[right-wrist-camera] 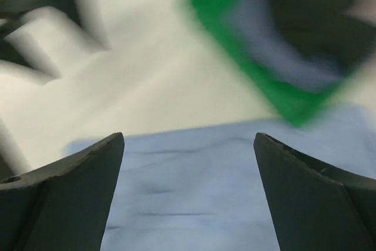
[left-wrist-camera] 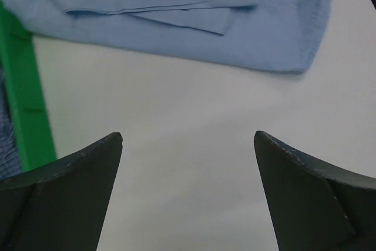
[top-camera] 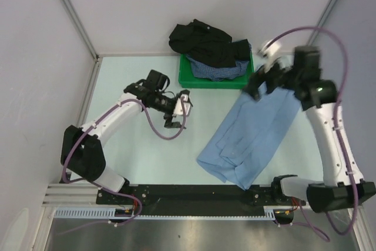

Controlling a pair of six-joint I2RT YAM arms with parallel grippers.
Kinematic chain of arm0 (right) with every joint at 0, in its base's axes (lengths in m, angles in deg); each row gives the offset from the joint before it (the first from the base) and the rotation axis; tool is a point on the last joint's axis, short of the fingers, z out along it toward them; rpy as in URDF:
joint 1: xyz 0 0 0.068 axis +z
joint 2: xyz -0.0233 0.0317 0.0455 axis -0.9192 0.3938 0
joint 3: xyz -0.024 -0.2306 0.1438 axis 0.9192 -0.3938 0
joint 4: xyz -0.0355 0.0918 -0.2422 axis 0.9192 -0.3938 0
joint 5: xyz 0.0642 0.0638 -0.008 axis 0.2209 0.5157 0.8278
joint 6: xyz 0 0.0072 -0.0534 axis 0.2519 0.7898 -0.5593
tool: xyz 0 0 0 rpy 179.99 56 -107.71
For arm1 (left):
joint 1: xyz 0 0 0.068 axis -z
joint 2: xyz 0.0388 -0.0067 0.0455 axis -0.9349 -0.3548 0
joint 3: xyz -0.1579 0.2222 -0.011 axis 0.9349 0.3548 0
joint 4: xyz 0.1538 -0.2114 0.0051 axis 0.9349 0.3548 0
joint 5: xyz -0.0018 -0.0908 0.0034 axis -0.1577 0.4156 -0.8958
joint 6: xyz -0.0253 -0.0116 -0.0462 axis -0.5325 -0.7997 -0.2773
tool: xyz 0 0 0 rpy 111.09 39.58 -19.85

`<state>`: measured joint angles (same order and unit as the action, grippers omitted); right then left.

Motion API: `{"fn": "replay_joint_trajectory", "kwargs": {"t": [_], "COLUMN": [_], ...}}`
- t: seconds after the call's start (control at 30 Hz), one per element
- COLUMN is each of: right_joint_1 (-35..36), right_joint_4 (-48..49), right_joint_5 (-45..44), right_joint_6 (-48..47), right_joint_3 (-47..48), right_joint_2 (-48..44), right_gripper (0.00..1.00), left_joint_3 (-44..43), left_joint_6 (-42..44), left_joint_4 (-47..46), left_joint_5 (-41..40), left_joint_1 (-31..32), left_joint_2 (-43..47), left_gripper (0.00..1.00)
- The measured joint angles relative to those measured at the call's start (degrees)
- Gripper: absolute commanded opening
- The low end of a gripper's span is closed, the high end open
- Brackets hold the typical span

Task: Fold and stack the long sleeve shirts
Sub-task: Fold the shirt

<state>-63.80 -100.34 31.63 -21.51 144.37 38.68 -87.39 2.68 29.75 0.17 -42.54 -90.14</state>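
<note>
right hand (right-wrist-camera: 188, 140) hovers released, fingers spread, above the light blue shirt (top-camera: 252, 133); left hand (left-wrist-camera: 188, 138) hangs released over the surface (top-camera: 147, 163).

Robotics lab test cell, plain grey partition walls (top-camera: 135, 4) in aluminium framing (top-camera: 70, 13) from 9 to 3 o'clock, pale worktable (top-camera: 141, 157), black mounting rail (top-camera: 194, 195) at 6 o'clock

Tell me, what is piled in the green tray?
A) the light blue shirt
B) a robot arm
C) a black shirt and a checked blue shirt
C: the black shirt and the checked blue shirt are heaped in the green tray; the light blue shirt lies outside it.
</note>
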Motion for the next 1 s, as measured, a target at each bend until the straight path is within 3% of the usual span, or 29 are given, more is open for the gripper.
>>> {"fn": "replay_joint_trajectory", "kwargs": {"t": [0.07, 0.13, 0.27, 0.43, 0.53, 0.63, 0.8, 0.9, 1.0], "right_joint_1": [12.98, 21.7, 29.4, 47.01, 48.22, 40.15, 10.29, -7.32, -18.6], "right_joint_4": [-2.05, -6.45, -16.11, -18.47, -20.15, -22.6, -21.68, -18.34, -13.7], "right_joint_5": [-0.94, -1.27, -4.81, -9.42, -11.98, -13.7, -11.74, -8.61, -6.4], "right_joint_6": [-0.72, -2.1, -5.42, -12.26, -15.26, -19.23, -25.51, -24.9, -20.94], "right_joint_3": [-8.44, -17.81, -25.55, -28.57, -33.81, -35.47, -32.33, -26.97, -24.17], "right_joint_2": [-4.22, -7.45, -8.74, -8.22, -9.97, -11.43, -4.5, 4.52, 10.19], "right_gripper": [0.9, 0.83, 0.76, 0.76, 0.73, 0.7, 0.63, 0.6, 0.58], "left_joint_3": [4.37, 9.35, 17.33, 21.79, 24.17, 26.47, 24.52, 18.4, 10.49], "left_joint_6": [5.57, 11.89, 21.59, 24.22, 23.47, 21.24, 15.1, 7.56, -2.08], "left_joint_4": [0.7, 2.08, 3.65, 1.77, -3.17, -8.26, -12.96, -13.53, -13.55], "left_joint_5": [-0.02, -0.37, -1.46, -2.56, -3.63, -5.46, -7.06, -7.78, -7.8], "left_joint_1": [1.73, 2.99, 6.16, 12.39, 15.52, 18.86, 21.24, 20.35, 19.21], "left_joint_2": [0.94, 2.1, 3.76, 3.78, 4.22, 4.42, 1.99, -2.4, -6.19], "left_gripper": [0.98, 0.95, 0.91, 0.9, 0.88, 0.86, 0.84, 0.82, 0.81]}}
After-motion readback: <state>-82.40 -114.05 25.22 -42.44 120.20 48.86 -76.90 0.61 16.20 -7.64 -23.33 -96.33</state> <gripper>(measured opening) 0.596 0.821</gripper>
